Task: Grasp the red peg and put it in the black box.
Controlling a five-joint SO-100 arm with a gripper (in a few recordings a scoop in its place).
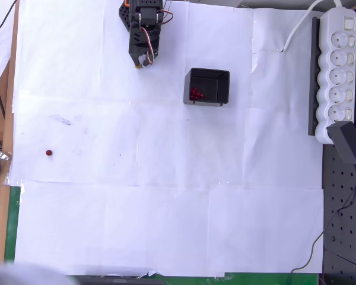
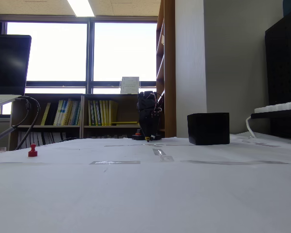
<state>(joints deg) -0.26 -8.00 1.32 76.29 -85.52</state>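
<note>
I see the red peg [image 1: 48, 152] lying alone on the white paper at the left of the overhead view, well apart from everything else; in the fixed view it [image 2: 33, 151] stands upright on the table near the left edge. The black box [image 1: 207, 86] sits right of centre toward the top of the overhead view, with a cluster of look-alike red pegs [image 1: 196, 94] already in its lower left corner. My claw [image 1: 143, 61] hangs at the top, left of the box and near it, tips pointing down at the paper; I see it [image 2: 148, 139] low over the table in the fixed view. It carries nothing, and its tips look closed together. A white power strip [image 1: 337, 71] lies along the right edge.
</note>
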